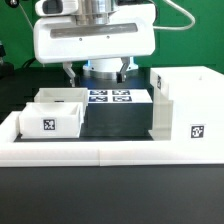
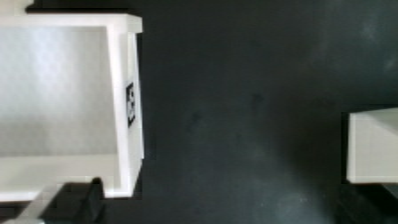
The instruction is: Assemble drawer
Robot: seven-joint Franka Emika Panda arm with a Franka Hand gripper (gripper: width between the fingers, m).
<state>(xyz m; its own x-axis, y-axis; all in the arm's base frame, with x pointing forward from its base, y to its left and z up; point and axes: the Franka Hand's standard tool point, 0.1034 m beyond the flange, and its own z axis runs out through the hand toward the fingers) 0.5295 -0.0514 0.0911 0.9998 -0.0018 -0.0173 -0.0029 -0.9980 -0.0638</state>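
Here, the drawer is not yet put together. One open-top tray [image 1: 62,122] sits upright on the bench [image 1: 115,122] at the exterior view's left, with a square marker on its front wall. The hollow box casing [image 1: 185,95] stands at the exterior view's right, well apart from the tray, with bare bench between them. A second tray can be made out just behind the first.

The end effector [image 1: 97,72] hangs above the bench in front of the marker board [image 1: 110,97], with its two fingers spread and nothing between them. The tray lies lower than the end effector, off to the exterior view's left and nearer the low white rail [image 1: 100,152], and the two do not touch. The wrist view shows the tray's marked side wall close alongside one dark finger, not between the two.

The step in hand appears to be the approach to the tray. The next move likely calls for shifting over one tray wall, lowering so the fingers straddle it, and closing. The tray can then be carried toward the casing's open side, which is not clearly shown.
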